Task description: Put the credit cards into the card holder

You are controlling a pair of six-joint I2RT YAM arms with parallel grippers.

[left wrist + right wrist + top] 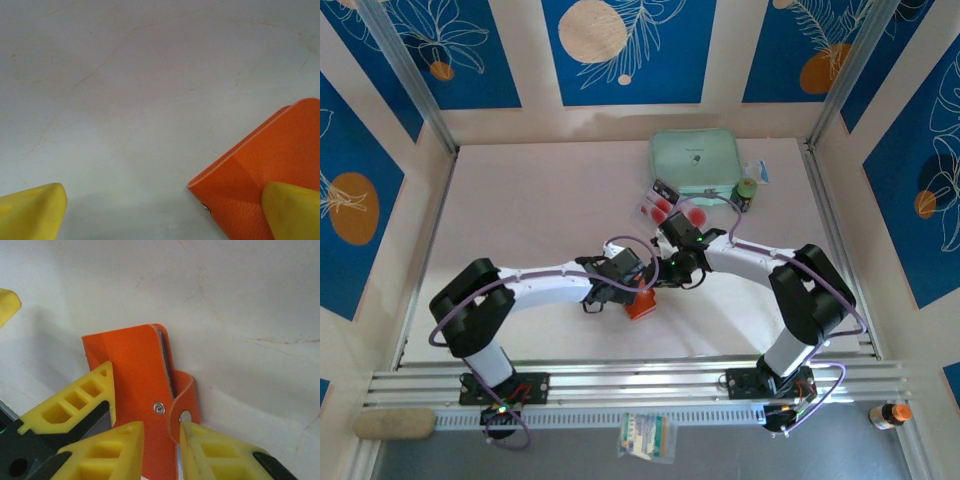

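The card holder [640,305] [135,365] is an orange folded wallet lying on the table between both arms, its snap strap [183,405] standing loose at one edge. My right gripper [162,440] [660,282] hovers over it, its jaws a little apart. They straddle the strap and the holder's edge, and one fingertip touches the strap's snap. My left gripper [162,215] [623,285] is wide open, one finger [292,210] resting on the holder [270,155], the other over bare table. Some clear things with red round parts lie behind the grippers.
A mint-green case [695,160] sits at the back right, with a small dark bottle [747,192] beside it. The clear things with red round parts rest close to the case's front edge. Walls enclose the table [520,200] on three sides.
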